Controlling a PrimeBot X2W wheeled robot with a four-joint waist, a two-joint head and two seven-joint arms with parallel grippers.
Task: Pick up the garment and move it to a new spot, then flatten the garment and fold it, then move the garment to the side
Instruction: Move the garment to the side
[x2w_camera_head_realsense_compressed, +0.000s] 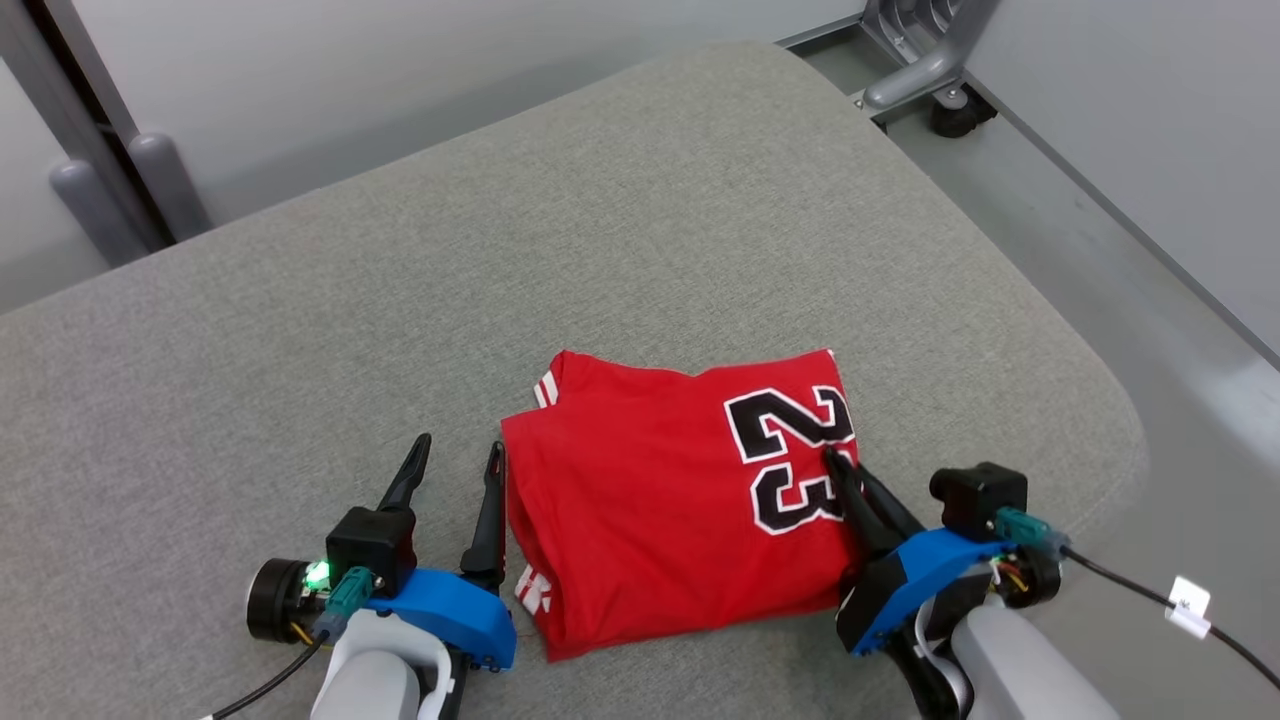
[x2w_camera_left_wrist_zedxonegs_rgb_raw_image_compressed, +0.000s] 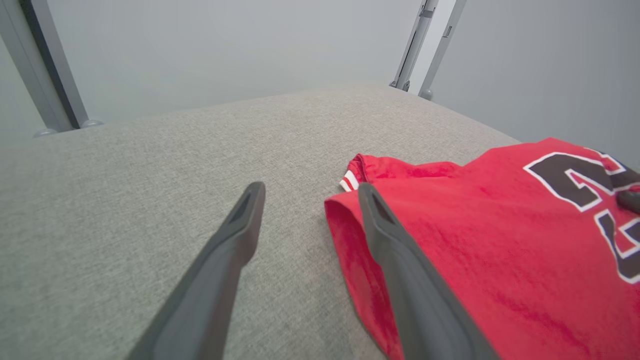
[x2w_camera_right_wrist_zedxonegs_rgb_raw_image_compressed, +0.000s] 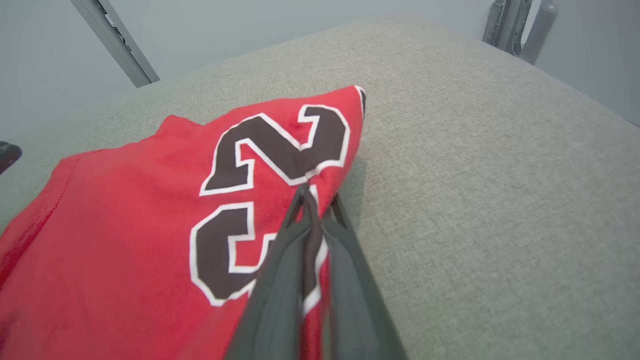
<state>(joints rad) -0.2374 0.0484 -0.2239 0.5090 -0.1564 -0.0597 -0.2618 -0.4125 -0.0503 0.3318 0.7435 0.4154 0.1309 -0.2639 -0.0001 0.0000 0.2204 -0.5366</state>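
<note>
**Where the folded garment (x2w_camera_head_realsense_compressed: 650, 500) lies**

While it rests on the grey cloth surface (x2w_camera_head_realsense_compressed: 400, 300) (near the front edge), the right gripper (x2w_camera_head_realsense_compressed: 845, 465) has its jaws pinched on the red fabric's right edge. The left gripper (x2w_camera_head_realsense_compressed: 460, 443) has its jaws spread just beside the left edge. Pale floor (x2w_camera_head_realsense_compressed: 1100, 250) and metal frame legs (x2w_camera_head_realsense_compressed: 925, 65) lie beyond.

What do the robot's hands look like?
The left gripper and right gripper each have two long dark grey fingers on a bright blue base, with pale forearms. A green light glows by the left; a black cable with a white tag leaves the right.
</note>
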